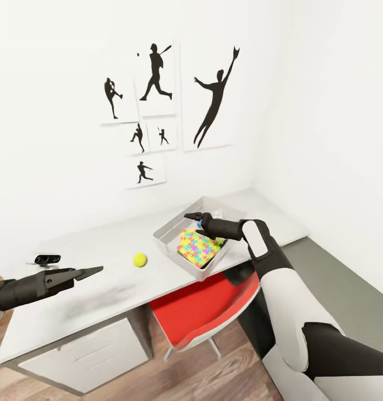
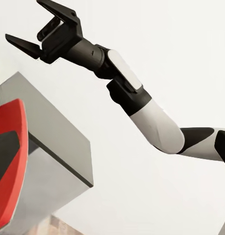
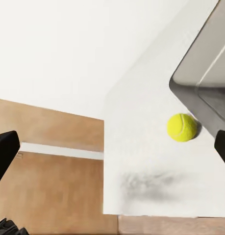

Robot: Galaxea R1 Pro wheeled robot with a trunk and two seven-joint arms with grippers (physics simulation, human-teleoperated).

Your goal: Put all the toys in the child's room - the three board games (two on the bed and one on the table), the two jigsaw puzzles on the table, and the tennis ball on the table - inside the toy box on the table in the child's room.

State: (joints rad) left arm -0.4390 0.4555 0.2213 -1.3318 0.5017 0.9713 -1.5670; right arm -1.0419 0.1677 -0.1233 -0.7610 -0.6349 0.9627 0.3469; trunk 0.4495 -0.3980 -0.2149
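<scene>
Your right gripper (image 1: 192, 217) hung with jaws spread and empty above the light grey slant-sided toy box (image 1: 170, 235); left gripper (image 1: 94, 271) unreadable. The small yellow-green tennis ball (image 1: 140, 259) sat on the surface beside it: descend squarely.

Toy box (image 1: 170, 229): on table (image 1: 74, 312), toward its back right corner.
Jigsaw (image 1: 200, 247): in toy box.
Ball (image 1: 140, 259): on table, just left of toy box.
Chair (image 1: 205, 312): under table's front edge.
</scene>
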